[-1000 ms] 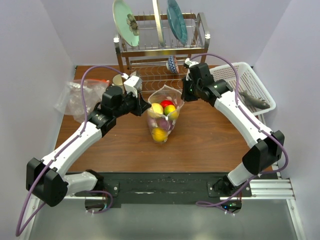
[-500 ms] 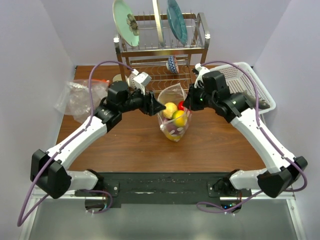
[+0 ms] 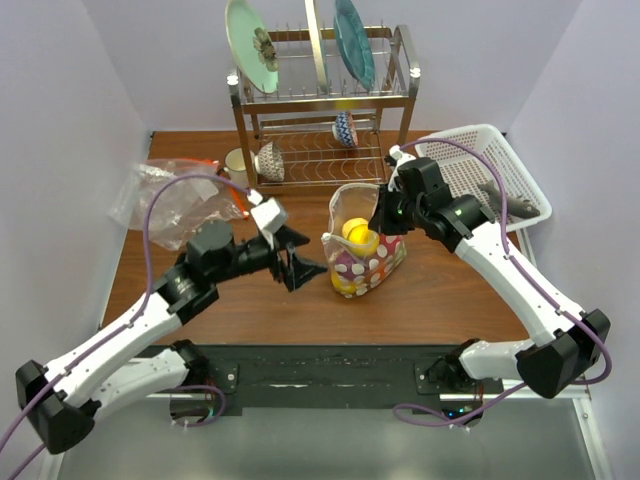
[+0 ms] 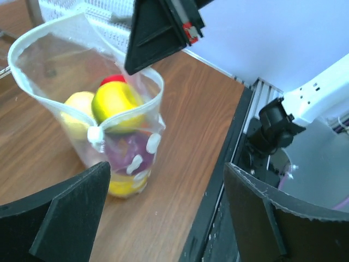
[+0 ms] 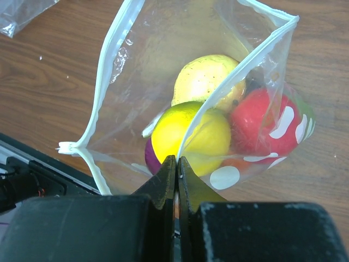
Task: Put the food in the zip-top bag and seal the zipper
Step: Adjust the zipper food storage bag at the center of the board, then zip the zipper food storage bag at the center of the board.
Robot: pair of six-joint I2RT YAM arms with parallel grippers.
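The zip-top bag (image 3: 366, 256) with white dots stands on the table, its mouth open upward. Inside lies the food: a yellow round (image 5: 192, 134), a paler yellow one (image 5: 208, 81), a red one (image 5: 260, 123) and a purple one (image 4: 126, 153). My right gripper (image 3: 384, 222) is shut on the bag's rim at its right side, pinching the zipper (image 5: 110, 70) strip between its jaws (image 5: 177, 164). My left gripper (image 3: 300, 268) stands open, apart from the bag and to its left, with nothing between its fingers (image 4: 68, 210). The zipper's white end tab (image 4: 96, 134) faces it.
A metal dish rack (image 3: 320, 100) with plates stands at the back, a bowl (image 3: 270, 160) and cup (image 3: 237, 160) under it. A white basket (image 3: 490, 165) with a dark long object sits at the back right. Plain crumpled plastic (image 3: 168, 195) lies at the left.
My left gripper has let go of the bag's rim, opened wide and drawn back toward the near side. The right gripper has carried the bag to the right and a little nearer.
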